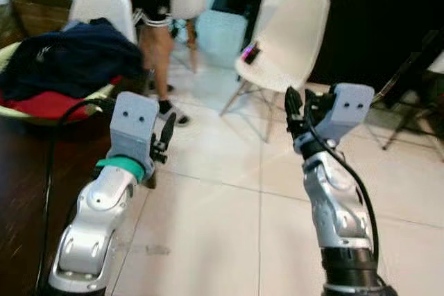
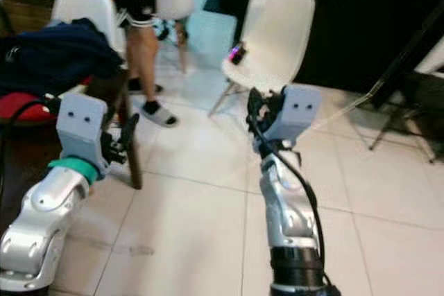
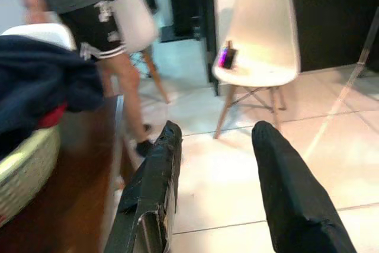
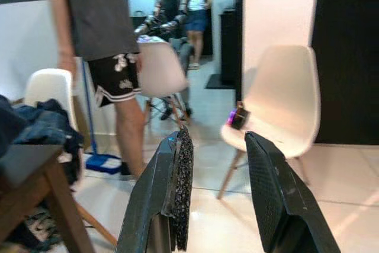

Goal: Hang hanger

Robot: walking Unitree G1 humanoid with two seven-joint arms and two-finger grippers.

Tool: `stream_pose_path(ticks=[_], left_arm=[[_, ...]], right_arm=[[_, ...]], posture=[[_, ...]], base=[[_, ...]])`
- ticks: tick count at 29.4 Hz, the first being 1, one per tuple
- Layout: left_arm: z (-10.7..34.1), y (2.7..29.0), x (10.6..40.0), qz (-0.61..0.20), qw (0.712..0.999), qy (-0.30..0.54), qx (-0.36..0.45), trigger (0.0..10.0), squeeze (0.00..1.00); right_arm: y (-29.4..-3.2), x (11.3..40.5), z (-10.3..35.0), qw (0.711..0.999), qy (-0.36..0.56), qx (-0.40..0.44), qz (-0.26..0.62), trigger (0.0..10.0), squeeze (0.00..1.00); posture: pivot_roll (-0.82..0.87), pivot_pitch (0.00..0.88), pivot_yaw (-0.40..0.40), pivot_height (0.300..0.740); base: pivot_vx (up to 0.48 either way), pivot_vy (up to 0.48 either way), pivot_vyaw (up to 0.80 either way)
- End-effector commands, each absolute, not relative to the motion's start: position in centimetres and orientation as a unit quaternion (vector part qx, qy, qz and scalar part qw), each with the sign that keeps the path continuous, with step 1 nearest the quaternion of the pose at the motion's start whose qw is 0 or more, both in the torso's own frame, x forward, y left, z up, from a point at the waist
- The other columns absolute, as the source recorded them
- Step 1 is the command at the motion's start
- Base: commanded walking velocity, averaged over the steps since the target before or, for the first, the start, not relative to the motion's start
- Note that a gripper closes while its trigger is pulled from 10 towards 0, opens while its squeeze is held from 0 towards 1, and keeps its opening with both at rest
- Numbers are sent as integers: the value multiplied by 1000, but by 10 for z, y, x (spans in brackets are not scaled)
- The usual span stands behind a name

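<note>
Honestly, I see no hanger anywhere yet. My left claw (image 3: 216, 176) and right claw (image 4: 219, 188) both gape empty above the pale tiled floor (image 1: 222, 192). I'd best search the dark heap of clothes (image 1: 69, 57) at upper left on the brown wooden worktop (image 1: 28, 192) first.

Both silver arms are raised forward from the near edge of the scene, forearms angled up and away.

Left arm: on the left, teal band at the wrist below a grey camera housing. Left gripper (image 3: 216, 164) has its two black fingers parted with a clear gap, holding nothing.

Right arm: on the right, a black cable running along the forearm to the grey wrist housing. Right gripper (image 4: 219, 173) points to the far side, fingers likewise spread apart and empty.
</note>
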State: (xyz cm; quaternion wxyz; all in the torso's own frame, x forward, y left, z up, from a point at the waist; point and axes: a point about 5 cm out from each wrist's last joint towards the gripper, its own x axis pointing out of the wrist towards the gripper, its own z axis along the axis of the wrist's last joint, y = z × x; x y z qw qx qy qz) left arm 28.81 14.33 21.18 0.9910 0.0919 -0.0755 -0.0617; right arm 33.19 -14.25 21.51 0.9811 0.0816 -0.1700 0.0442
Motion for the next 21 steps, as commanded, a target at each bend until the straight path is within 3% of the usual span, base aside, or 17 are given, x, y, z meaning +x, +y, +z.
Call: stream_pose_path(ticks=[1, 21], left_arm=[[209, 142, 288, -67, 991, -71, 90, 10000, 0], [210, 142, 289, -70, 991, -75, 89, 10000, 0]], right_arm=[[-145, 331, 212, 982, -165, 81, 39, 10000, 0], [-146, 331, 211, 983, -164, 81, 34, 10000, 0]], posture=[[74, 63, 3, 740], [76, 56, 5, 740]], base=[[0, 0, -800], [0, 0, -800]])
